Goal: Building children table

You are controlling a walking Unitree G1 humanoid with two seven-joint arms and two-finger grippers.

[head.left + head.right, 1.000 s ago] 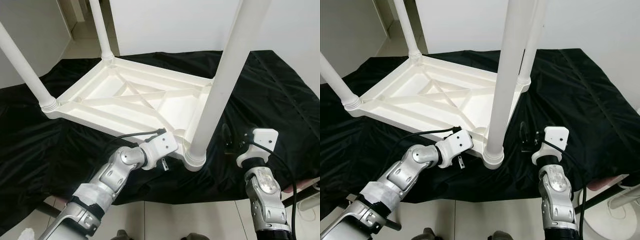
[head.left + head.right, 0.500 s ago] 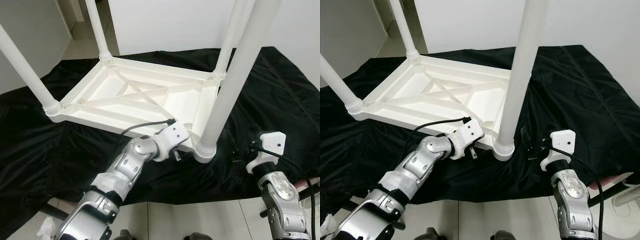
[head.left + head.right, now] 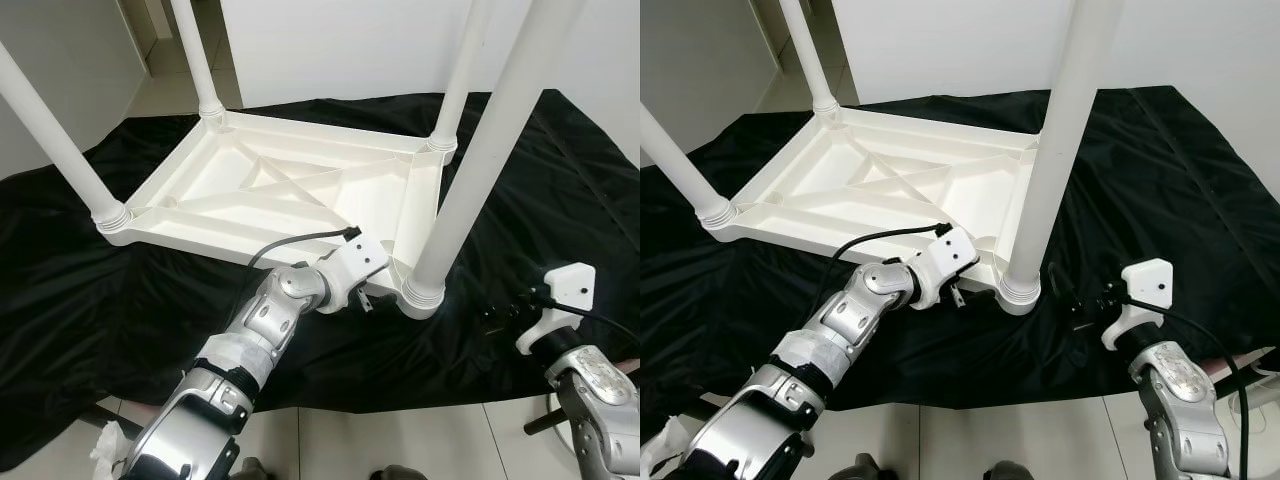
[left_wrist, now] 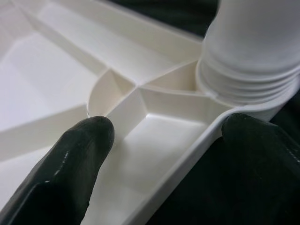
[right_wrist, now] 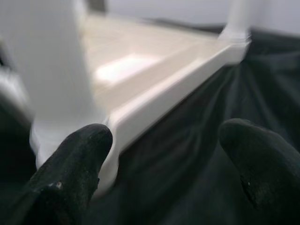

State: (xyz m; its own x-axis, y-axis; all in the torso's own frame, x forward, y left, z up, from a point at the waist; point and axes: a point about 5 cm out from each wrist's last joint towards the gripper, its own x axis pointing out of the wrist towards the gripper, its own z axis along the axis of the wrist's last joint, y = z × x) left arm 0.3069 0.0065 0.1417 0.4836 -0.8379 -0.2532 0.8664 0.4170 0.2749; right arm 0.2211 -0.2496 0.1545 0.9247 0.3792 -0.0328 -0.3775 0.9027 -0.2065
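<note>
The white plastic children's table [image 3: 300, 200] lies upside down on a black cloth [image 3: 120, 300], its legs pointing up. My left gripper [image 4: 168, 131] is open at the near rim. One finger [image 4: 89, 140] is inside the ribbed underside and the other is outside over the cloth, right beside the base of the near-right leg [image 4: 253, 61]. In the eye views that leg [image 3: 480, 150] rises just right of my left gripper [image 3: 372, 292]. My right gripper [image 5: 166, 136] hangs open over the cloth, to the right of this leg [image 5: 47, 61] and clear of it, as also seen in the eye view [image 3: 1072, 300].
The black cloth drapes over a low platform whose front edge meets the tiled floor [image 3: 330, 440]. A white wall [image 3: 340, 40] stands behind the table. A doorway opens at the back left. A crumpled white scrap [image 3: 105, 440] hangs on my left arm at the lower left.
The background has hardly shifted, so the camera held about still. My left arm has stretched out further while its gripper stays at the rim by the leg. My right gripper has moved to the right.
</note>
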